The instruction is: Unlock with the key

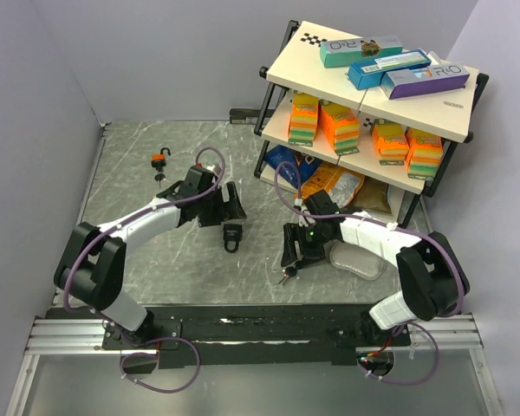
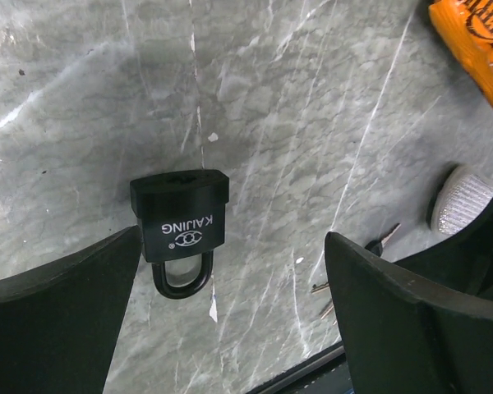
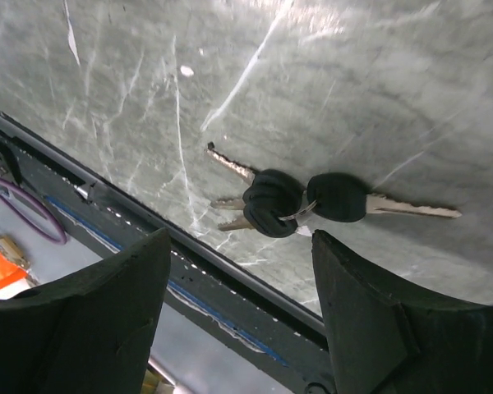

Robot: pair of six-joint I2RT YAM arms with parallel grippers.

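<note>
On black padlock (image 2: 181,217): "KAIJING"

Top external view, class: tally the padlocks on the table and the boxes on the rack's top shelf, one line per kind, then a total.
Padlocks: 2 (black padlock, orange padlock)
Boxes: 3 (teal box, blue box, purple box)
Total: 5
</note>
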